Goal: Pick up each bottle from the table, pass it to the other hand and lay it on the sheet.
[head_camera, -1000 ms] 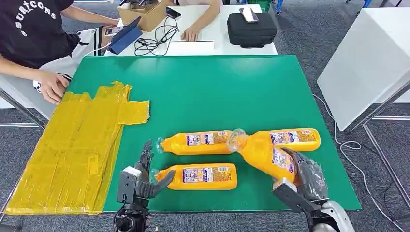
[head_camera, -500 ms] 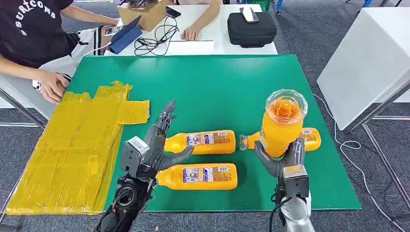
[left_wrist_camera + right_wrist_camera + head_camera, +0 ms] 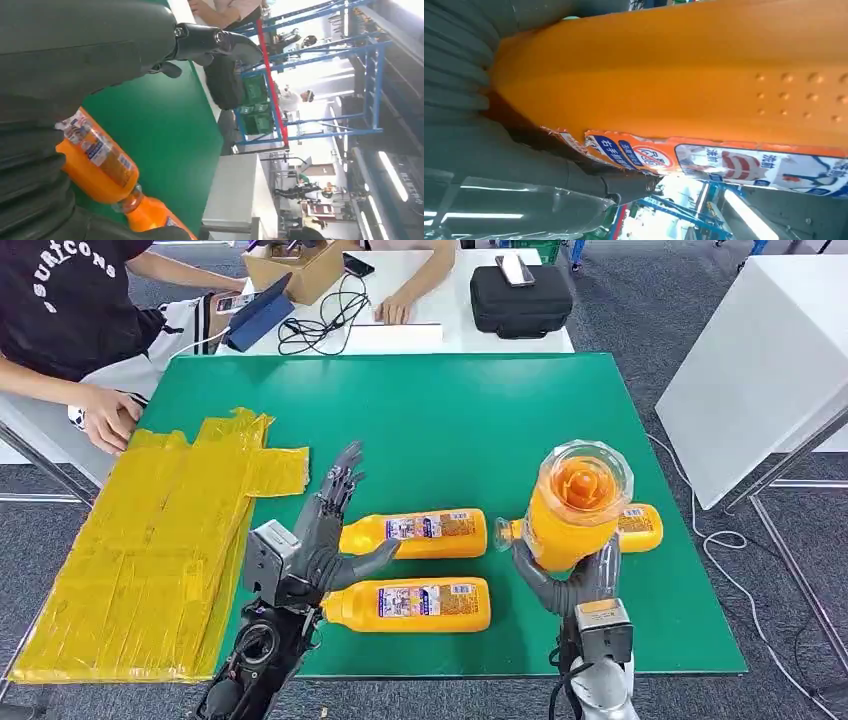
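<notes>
covering a green table (image 3: 450,420): yellow sheet (image 3: 150,540)

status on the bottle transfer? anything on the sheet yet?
Nothing done: the yellow sheet holds no bottle. In hand: the right hand grips one orange bottle raised off the green table, while the left hand is open with nothing in it, so the handover is not yet made. Left: that handover and placing, plus three bottles lying on the table.
</notes>
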Controlling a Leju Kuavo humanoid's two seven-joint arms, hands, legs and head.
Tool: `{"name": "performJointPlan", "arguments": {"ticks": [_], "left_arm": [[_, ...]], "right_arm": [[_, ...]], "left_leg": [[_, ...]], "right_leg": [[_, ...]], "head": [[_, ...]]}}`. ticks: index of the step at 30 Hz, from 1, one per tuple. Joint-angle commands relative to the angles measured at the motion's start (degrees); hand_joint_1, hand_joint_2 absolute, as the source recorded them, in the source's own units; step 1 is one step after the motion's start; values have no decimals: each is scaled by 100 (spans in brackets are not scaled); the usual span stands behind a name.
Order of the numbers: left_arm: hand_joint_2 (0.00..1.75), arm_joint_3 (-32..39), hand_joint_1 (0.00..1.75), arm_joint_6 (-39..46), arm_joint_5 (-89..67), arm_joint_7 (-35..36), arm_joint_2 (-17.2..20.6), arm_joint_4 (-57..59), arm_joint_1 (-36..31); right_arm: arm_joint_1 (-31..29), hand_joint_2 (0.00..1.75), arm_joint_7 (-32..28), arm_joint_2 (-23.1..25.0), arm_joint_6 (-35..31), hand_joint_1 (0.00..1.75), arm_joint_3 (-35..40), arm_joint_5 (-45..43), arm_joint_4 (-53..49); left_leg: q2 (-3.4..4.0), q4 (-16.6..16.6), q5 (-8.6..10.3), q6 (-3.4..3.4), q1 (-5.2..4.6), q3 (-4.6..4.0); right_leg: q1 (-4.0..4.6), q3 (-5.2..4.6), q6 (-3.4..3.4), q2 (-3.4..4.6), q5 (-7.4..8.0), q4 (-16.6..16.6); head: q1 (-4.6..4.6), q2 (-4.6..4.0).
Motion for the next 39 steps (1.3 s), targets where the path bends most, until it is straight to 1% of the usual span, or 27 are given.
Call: {"name": "performJointPlan", "arguments": {"ticks": [1,2,3,4,6,7,8,9,10,11,14,15,17,20,21,23,24,26,28,29,30,33,34,35,37,39], "left_arm": [[175,-496,0,-119,215,191,282,-59,-537],[175,-558,0,-113,216,196,277,-44,-529],[175,-594,0,-114,217,197,250,-37,-507],[175,-615,0,-105,213,193,241,-36,-498],[175,-748,0,-65,165,160,280,-149,-467],[175,-783,0,-49,154,163,287,-205,-448],[175,-827,0,-20,123,171,306,-274,-431],[175,-872,0,5,98,186,329,-324,-436],[175,-914,0,42,94,207,354,-353,-442],[175,-924,0,56,99,211,362,-351,-448],[175,-975,0,57,111,211,339,-269,-496],[175,-975,0,57,111,211,339,-269,-496],[175,-1018,0,53,174,189,288,-156,-590],[175,-1053,0,56,220,185,194,-42,-736],[175,-1063,0,56,221,185,167,-18,-771],[175,-1064,0,58,245,207,140,-31,-805],[175,-1065,0,55,253,220,135,-42,-814],[175,-1043,0,55,287,261,97,-52,-852],[175,-1008,0,52,288,275,81,-38,-818],[175,-967,0,39,280,260,73,1,-764],[175,-954,0,15,273,222,75,27,-740],[175,-939,0,1,268,200,69,42,-731],[175,-926,0,-11,268,184,66,68,-752],[175,-924,0,-25,283,160,71,109,-786],[175,-897,0,-25,352,90,74,223,-881],[175,-874,0,-30,397,68,71,281,-928]], "right_arm": [[-593,175,45,-7,173,175,312,-356,540],[-630,175,44,18,178,175,384,-361,584],[-645,175,59,62,160,175,419,-336,598],[-668,175,70,117,135,175,454,-319,618],[-768,175,95,158,78,175,542,-279,699],[-824,175,117,171,49,175,547,-275,747],[-917,175,134,190,-9,175,538,-270,834],[-999,175,133,192,-54,175,549,-273,908],[-1092,175,115,196,-120,175,586,-270,1001],[-1147,175,87,212,-204,175,614,-208,1068],[-1292,175,66,295,-293,175,762,-120,1315],[-1292,175,66,295,-293,175,762,-120,1315],[-1558,175,59,360,-404,175,932,-96,1712],[-1860,175,97,457,-413,175,1158,-109,2138],[-1915,175,123,499,-384,175,1218,-108,2237],[-2041,175,239,582,-336,175,1317,-82,2425],[-2081,175,268,600,-328,175,1336,-77,2488],[-2249,175,352,664,-215,175,1442,-86,2745],[-2319,175,433,708,-132,175,1602,23,2974],[-2309,175,439,781,-115,175,1748,131,3192],[-2306,175,359,832,-200,175,1786,144,3323],[-2306,175,327,828,-202,175,1825,131,3378],[-2325,175,387,832,-121,175,1959,214,3503],[-2353,175,404,874,-50,175,2040,230,3667],[-2489,175,366,979,-8,175,2293,297,4169],[-2536,175,296,1042,-45,175,2364,299,4373]], "left_leg": [[12,7,-18,-11,12,24],[8,0,-5,-5,4,9],[11,1,-11,-8,8,20],[9,-2,-3,-4,2,8],[17,-1,-11,-8,7,20],[16,-1,-7,-6,4,12],[22,3,-17,-10,10,26],[17,0,-11,-8,6,18],[21,3,-19,-12,13,31],[22,2,-14,-9,8,23],[29,4,-21,-12,14,37],[20,-2,-10,-8,7,22],[19,-1,-10,-8,8,22],[27,3,-16,-12,12,31],[32,8,-30,-19,22,51],[29,7,-22,-15,18,39],[18,-1,-6,-6,6,14],[18,0,-9,-8,8,21],[20,5,-18,-12,14,32],[15,-1,-8,-7,7,18],[22,-1,-15,-10,11,36],[19,-6,-11,-9,10,34],[16,-5,-14,-10,13,40],[6,-5,-7,-8,7,26],[11,-2,-16,-11,15,39],[19,-5,-7,-6,6,21]], "right_leg": [[12,28,3,2,-9,-4],[4,9,2,3,-1,-4],[7,22,3,3,-5,-6],[2,8,2,5,0,-4],[6,21,3,10,-4,-7],[4,11,2,10,-1,-4],[10,26,3,12,-7,-6],[6,17,2,9,-3,-6],[13,32,3,10,-8,-8],[8,22,3,13,-4,-6],[14,38,4,17,-7,-10],[7,22,3,12,-1,-8],[8,22,2,11,-2,-8],[12,30,3,16,-5,-7],[22,55,5,15,-12,-11],[19,41,4,16,-8,-8],[6,12,2,12,1,-4],[8,21,2,8,-3,-5],[14,34,3,7,-9,-6],[8,17,2,8,-2,-5],[12,35,3,12,-6,-10],[11,33,3,10,-3,-13],[14,42,4,5,-7,-15],[8,27,3,-3,-5,-9],[15,43,4,2,-8,-14],[7,19,2,12,-1,-7]], "head": [[0,0],[0,0],[2,0],[0,0],[2,0],[0,0],[0,0],[0,0],[0,0],[2,0],[0,0],[2,0],[2,0],[0,0],[2,0],[2,0],[0,0],[2,0],[0,0],[0,0],[2,0],[0,0],[0,0],[0,0],[0,0],[2,0]]}}
